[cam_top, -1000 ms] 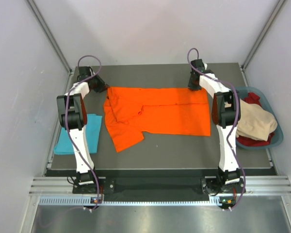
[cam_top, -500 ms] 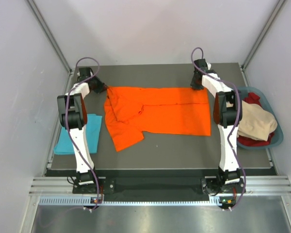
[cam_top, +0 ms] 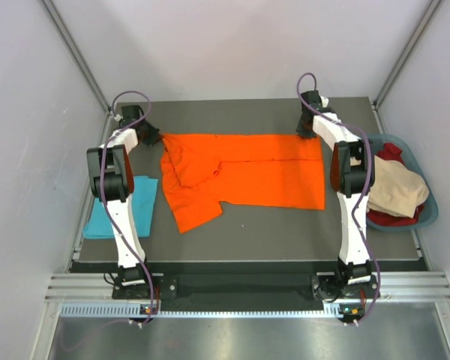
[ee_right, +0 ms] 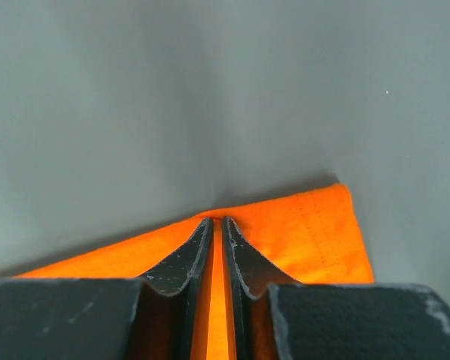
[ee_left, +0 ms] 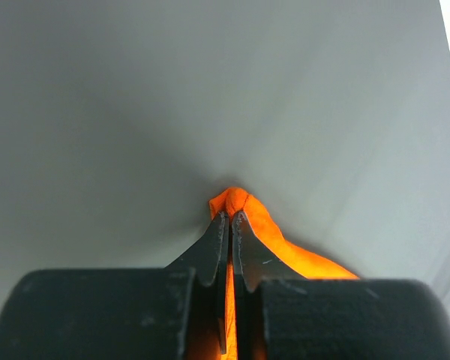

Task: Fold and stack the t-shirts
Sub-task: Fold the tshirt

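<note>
Dark table (cam_top: 285, 234): left gripper (ee_left: 230, 217) and right gripper (ee_right: 217, 222) pinch orange t-shirt (cam_top: 255, 172) far corners (jaws nearly closed).

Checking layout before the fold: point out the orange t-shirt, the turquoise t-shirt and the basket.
orange t-shirt (cam_top: 262, 176), top view, middle of its body.
turquoise t-shirt (cam_top: 96, 219), top view, its uncovered left part.
basket (cam_top: 434, 206), top view, right rim.
</note>
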### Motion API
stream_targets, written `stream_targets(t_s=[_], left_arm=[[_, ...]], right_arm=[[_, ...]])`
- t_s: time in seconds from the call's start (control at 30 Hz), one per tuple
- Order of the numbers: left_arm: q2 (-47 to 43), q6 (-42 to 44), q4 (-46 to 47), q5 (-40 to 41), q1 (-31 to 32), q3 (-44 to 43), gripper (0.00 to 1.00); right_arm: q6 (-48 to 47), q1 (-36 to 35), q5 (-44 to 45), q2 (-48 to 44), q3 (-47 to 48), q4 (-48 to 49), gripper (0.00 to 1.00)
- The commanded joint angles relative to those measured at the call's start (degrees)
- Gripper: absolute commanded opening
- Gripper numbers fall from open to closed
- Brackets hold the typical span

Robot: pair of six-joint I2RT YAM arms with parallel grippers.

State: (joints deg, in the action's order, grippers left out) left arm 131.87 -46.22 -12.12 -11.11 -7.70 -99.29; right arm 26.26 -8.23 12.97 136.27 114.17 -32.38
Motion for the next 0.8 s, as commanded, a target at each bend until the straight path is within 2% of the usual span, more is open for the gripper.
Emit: stream_targets(t_s=[0.0,0.03,0.07,0.13,0.17,0.3,0.43,0.57,0.77], left_arm=[[-2.9,-1.1,1.3,3.8,-1.3,0.7,0.00],[-2.9,-1.2,1.9,1.2,-1.3,0.5,0.00],[-2.9,-0.8,2.3,0.1,-1.3,0.0,0.04],[-3.7,0.7,2.4,-1.7,-1.1,-0.3,0.19],[-4.2,1.4,2.4,-2.0,-1.2,-0.4,0.30],[-8.4,5.8,-1.0,-0.5,-1.2,-0.4,0.43],[-12.9,10.1,-5.4,3.1,-1.0,1.9,0.45],[-18.7,13.3,-9.5,8.7,0.1,8.0,0.45],[-26.7,16.4,-9.9,2.8,5.0,17.9,0.41]], right_arm=[[0.2,1.9,4.2,1.9,2.5,-1.5,0.10],[0.2,1.9,4.2,2.0,2.6,-1.5,0.11],[0.2,1.8,4.0,2.1,3.2,-1.5,0.11],[-0.9,1.8,3.2,2.1,3.7,-0.5,0.11],[-1.3,1.6,3.0,1.7,4.0,-0.1,0.12],[-2.6,1.5,0.2,-2.9,2.7,2.4,0.15],[-2.8,1.2,-0.7,-7.8,2.0,2.2,0.20],[-1.7,0.1,-0.5,-13.2,-1.5,0.7,0.26],[1.5,-2.1,-1.4,-23.1,-13.6,-1.0,0.32]])
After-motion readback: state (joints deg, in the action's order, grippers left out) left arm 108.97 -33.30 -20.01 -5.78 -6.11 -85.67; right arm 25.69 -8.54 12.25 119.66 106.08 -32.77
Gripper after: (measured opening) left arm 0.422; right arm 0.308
